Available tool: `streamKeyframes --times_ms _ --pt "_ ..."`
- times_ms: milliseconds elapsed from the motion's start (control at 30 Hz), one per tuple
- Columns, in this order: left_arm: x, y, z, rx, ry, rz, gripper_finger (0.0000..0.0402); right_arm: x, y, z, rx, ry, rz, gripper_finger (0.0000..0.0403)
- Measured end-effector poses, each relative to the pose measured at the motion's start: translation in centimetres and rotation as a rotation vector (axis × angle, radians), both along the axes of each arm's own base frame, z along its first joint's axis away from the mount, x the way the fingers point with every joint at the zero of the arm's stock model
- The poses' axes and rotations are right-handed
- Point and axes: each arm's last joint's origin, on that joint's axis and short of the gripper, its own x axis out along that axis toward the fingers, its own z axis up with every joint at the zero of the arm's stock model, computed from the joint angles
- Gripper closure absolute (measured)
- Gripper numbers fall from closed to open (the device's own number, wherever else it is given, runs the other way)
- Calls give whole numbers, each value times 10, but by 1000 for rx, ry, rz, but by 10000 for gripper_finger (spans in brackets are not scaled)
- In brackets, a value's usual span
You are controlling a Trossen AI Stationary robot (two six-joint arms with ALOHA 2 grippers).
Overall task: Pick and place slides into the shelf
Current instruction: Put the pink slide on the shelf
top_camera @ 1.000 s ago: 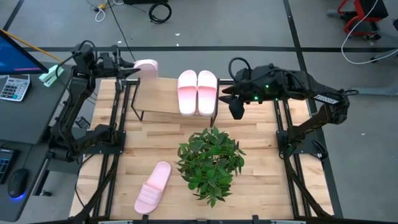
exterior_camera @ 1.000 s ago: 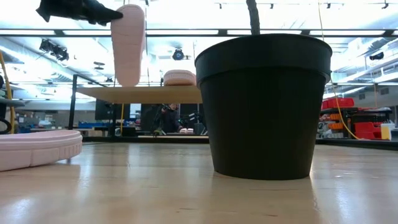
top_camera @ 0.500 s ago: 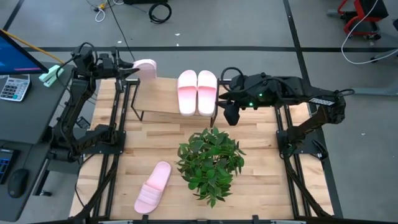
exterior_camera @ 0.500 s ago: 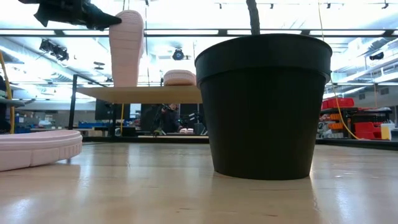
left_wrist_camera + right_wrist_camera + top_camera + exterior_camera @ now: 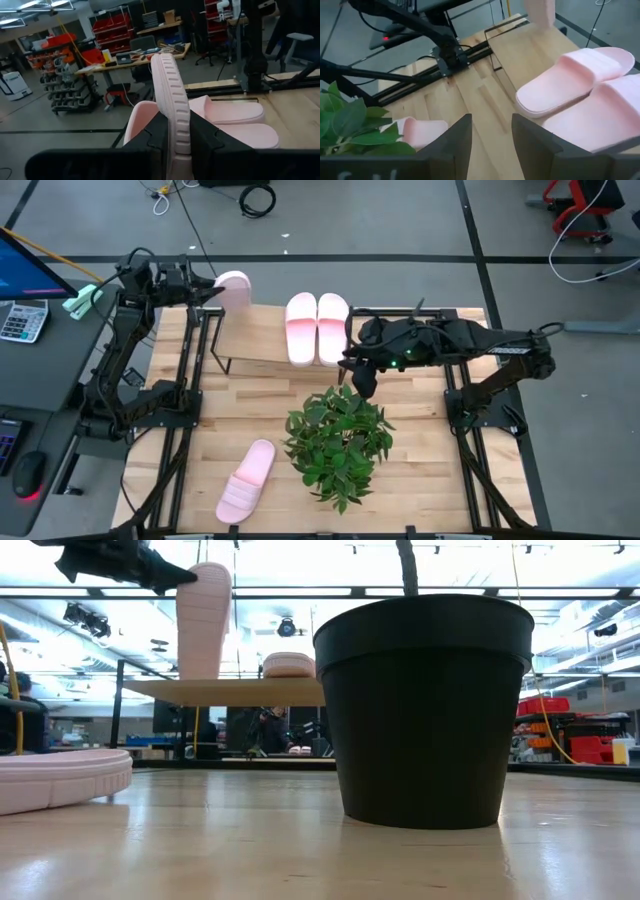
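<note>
The right gripper [image 5: 366,377] has slid leftward since a second ago, from beside the shelf's [image 5: 262,338] right end to its front right corner, just above the potted plant [image 5: 338,442]; its fingers [image 5: 454,139] stand apart with nothing between them. The left gripper [image 5: 205,290] stays above the shelf's far left corner, clamped on a slide [image 5: 234,288] held on edge. Two slides [image 5: 318,327] lie side by side on the shelf's right half. A fourth slide [image 5: 246,480] remains on the table [image 5: 420,470], front left.
</note>
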Motion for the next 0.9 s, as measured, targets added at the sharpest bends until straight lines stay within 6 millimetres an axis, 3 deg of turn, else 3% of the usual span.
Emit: streamKeyframes --times_ms 400,667,900 --pt "0 -1 -1 16 8 -19 350 3 0 4 -21 -45 14 261" --pt "0 -3 0 21 6 -51 350 19 -8 31 -227 -331 139 261" --pt "0 -3 0 10 3 -49 350 61 -44 2 -230 -276 257 258"
